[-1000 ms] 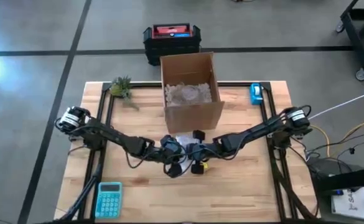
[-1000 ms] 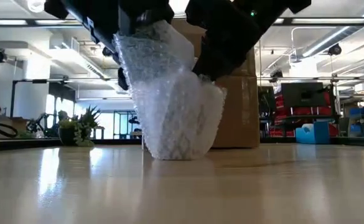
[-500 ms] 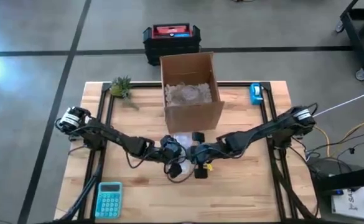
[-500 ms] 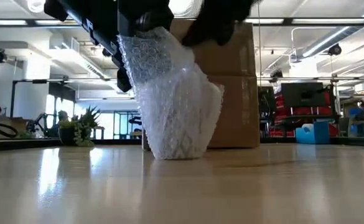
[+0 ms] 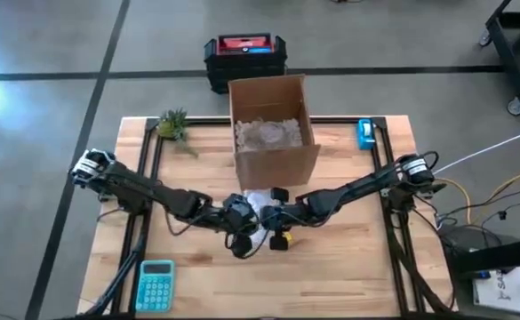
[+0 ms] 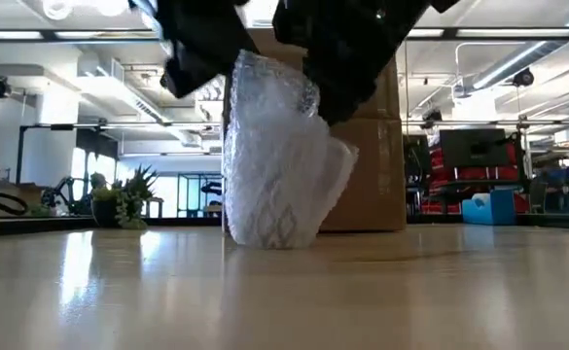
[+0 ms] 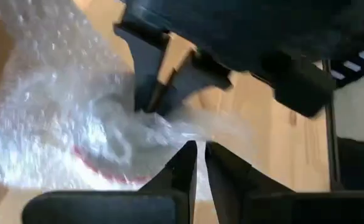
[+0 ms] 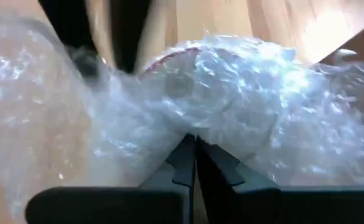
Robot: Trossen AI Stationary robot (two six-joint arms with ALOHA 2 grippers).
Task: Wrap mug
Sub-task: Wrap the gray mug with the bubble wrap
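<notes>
The mug (image 6: pixel 276 160) was covered in clear bubble wrap (image 8: pixel 231 93); only a red arc of its rim showed through the film in the wrist views. The wrapped bundle stood upright on the table (image 5: pixel 348 267), long axis vertical, wider at the top than at the base, with a loose fold of wrap bulging on the side toward the right arm. It stood at mid-table, just in front of the cardboard box (image 5: pixel 273 133).

The left gripper (image 5: pixel 240 233) and right gripper (image 5: pixel 277 227) met above the bundle, one on each side of its top. In the left wrist view, the fingers (image 7: pixel 182 171) were pressed nearly together on a fold of wrap. In the right wrist view, the fingers (image 8: pixel 185 158) were likewise clenched on the wrap just beside the rim.
</notes>
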